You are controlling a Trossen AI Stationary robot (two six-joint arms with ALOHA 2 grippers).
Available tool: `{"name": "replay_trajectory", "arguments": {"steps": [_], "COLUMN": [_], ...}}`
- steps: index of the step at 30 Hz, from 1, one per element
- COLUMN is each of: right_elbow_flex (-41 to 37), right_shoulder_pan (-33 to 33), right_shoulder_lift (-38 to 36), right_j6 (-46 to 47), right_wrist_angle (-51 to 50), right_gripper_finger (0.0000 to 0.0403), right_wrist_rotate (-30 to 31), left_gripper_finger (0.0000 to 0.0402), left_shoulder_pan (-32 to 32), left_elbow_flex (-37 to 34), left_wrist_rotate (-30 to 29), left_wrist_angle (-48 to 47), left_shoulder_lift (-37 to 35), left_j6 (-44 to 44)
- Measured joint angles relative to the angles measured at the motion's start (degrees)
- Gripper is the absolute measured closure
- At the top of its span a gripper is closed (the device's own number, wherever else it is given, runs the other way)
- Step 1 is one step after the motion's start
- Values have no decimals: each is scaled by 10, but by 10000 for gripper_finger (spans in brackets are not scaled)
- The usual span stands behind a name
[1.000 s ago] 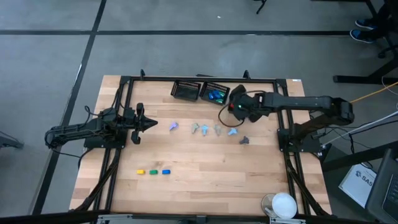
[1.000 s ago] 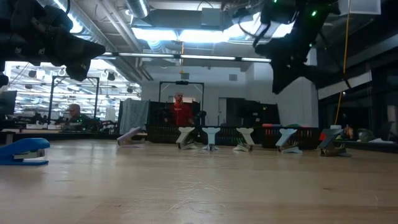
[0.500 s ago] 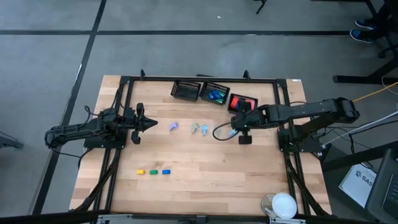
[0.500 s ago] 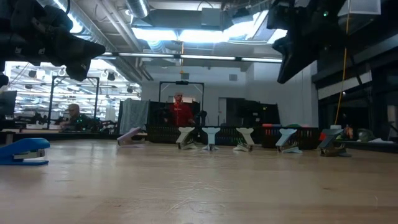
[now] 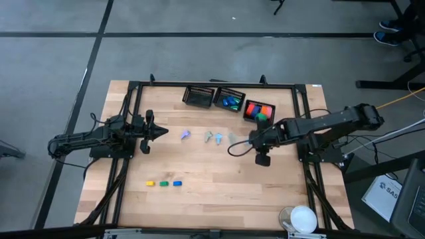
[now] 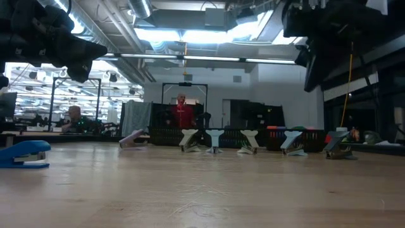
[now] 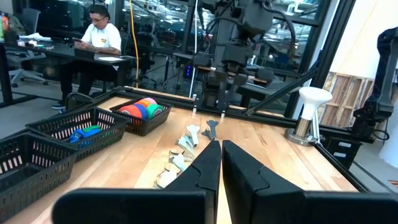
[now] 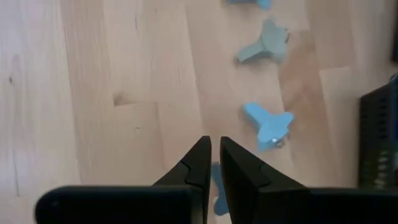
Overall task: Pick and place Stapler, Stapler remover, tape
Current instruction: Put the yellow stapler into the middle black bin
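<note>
Fingers of the right gripper [image 8: 214,165] sit pressed together above the dark grey claw-shaped staple remover [image 8: 267,124] near the table's right side. Spread them first, then straddle its body. Left gripper [image 7: 220,167] waits closed at far left.

Three small staplers sit yellow, green, blue on the pale wood table [image 5: 212,192]. The claw-shaped removers [image 5: 214,137] look pastel blue and lilac (perhaps grey). The baskets [image 5: 199,97] are black.

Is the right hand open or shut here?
Shut and empty. In its wrist view the right hand shows its two dark fingers nearly touching, nothing between them, over a dark grey staple remover.
</note>
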Motion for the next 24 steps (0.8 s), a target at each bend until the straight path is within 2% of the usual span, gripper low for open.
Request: {"name": "replay_trajectory", "arguments": {"steps": [7,11,16,24], "right_elbow_flex": [-10,-29,-136,-331], "right_shoulder_pan": [0,-8,-9,-10], "right_shoulder_lift": [-21,-69,-167,-293], "right_j6": [37,44,67,39], "right_wrist_angle": [29,38,114,364], "right_gripper_finger": [363,363,363,363], "right_wrist_rotate": [0,2,7,2], "left_gripper_finger": [391,393,390,391], "left_shoulder_pan": [0,0,0,0], "left_elbow_flex": [0,0,0,0], "left_wrist_rotate": [0,0,0,0], "left_wrist_angle": [0,0,0,0], "left_shoulder_lift": [0,0,0,0], "left_j6": [0,0,0,0]}}
